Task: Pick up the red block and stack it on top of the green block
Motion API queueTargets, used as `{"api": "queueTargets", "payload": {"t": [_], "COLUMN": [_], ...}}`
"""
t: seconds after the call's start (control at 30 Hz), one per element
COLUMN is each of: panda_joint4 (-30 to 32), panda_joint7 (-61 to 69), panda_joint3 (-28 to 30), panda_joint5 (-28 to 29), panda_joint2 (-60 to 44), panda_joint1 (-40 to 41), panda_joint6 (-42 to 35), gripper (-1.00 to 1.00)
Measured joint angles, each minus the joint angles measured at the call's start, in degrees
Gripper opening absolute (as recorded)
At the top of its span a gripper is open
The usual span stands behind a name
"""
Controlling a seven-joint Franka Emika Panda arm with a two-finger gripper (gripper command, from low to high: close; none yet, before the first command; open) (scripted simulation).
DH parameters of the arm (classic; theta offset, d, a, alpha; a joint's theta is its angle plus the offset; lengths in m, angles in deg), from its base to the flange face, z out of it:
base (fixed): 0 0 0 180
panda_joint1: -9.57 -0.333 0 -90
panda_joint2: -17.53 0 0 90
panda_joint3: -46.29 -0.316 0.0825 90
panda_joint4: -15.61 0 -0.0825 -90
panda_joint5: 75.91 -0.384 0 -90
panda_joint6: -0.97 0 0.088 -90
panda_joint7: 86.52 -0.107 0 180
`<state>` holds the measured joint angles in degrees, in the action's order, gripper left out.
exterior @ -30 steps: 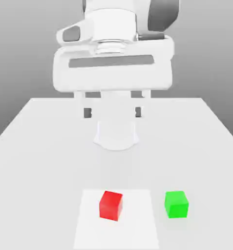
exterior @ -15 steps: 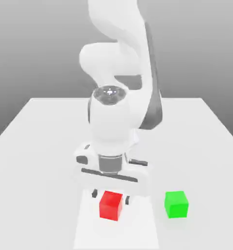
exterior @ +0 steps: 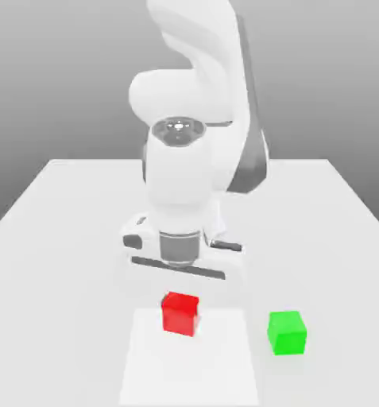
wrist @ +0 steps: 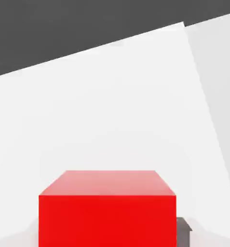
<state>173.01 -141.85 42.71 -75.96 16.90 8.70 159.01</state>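
One white robot arm (exterior: 194, 159) leans over the white surface (exterior: 57, 230), its claw (exterior: 179, 306) clenched on the small red cube (exterior: 179, 312), which hangs just clear of the surface beneath the hand. The hand view puts the red cube (wrist: 107, 212) close under the camera, with a dark finger pad (wrist: 184, 230) touching one side. The small green cube (exterior: 287, 331) rests on the surface, apart from the red cube, toward the exterior view's right. No writing can be read.
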Motion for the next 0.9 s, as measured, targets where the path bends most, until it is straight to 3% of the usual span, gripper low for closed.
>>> {"api": "queueTargets", "payload": {"t": [0.27,0.47,0.5,0.73,0.9], "panda_joint4": [-2.0,-2.71,-2.77,-2.77,-2.36], "panda_joint7": [16.02,14.74,14.3,14.4,17.23], "panda_joint3": [-5.73,-4.3,-3.99,-4.03,-4.79], "panda_joint5": [-1.09,3.24,3.88,3.76,-0.15], "panda_joint2": [3.56,-6.6,-7.81,-7.68,1.48], "panda_joint1": [-13.32,-14.6,-14.78,-14.75,-14.92], "panda_joint6": [-5.55,3.77,4.91,4.79,-3.84], "gripper": [-1.0,-1.0,1.0,1.0,1.0]}}
